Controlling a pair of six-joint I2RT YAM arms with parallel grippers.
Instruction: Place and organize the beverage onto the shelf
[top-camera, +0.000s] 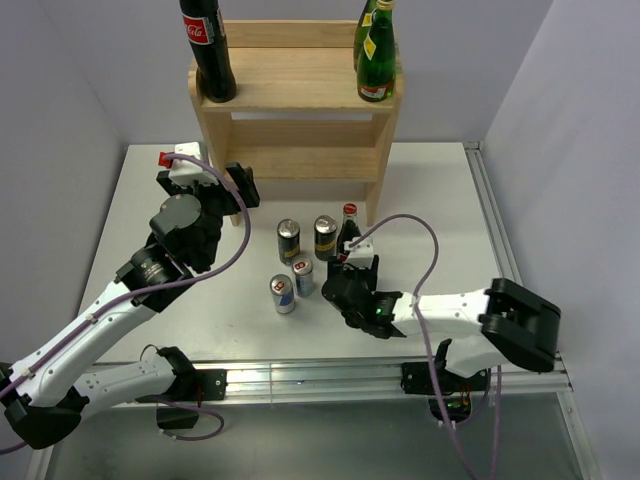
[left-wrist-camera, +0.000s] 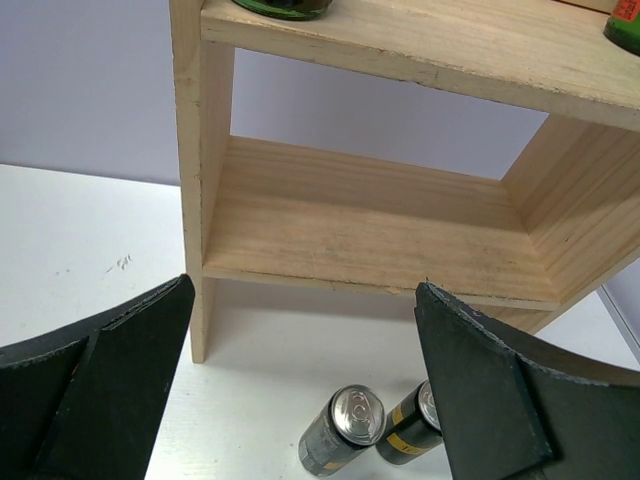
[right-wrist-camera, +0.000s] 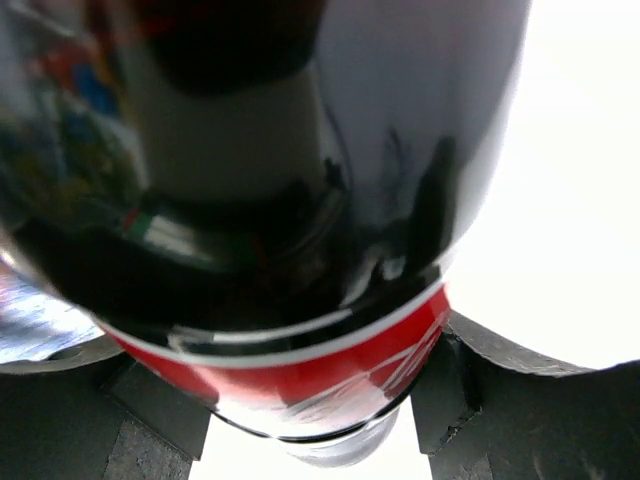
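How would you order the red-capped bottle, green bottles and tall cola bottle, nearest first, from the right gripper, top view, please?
1. Red-capped bottle, in the right gripper's grasp.
2. Green bottles, right end of shelf top.
3. Tall cola bottle, left end of shelf top.

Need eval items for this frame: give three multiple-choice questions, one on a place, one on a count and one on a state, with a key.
1. Where on the shelf does the large cola bottle stand?
A) middle tier B) top, left end C) bottom tier

2. How many cans stand on the table?
A) two B) six C) four

3. The left gripper is:
A) open and empty B) shut on a can C) shut on the large cola bottle

Key:
1 B: the top view shows it upright on the top board's left end.
2 C: four cans stand in a cluster in front of the shelf.
3 A: its fingers stand wide apart with nothing between them.
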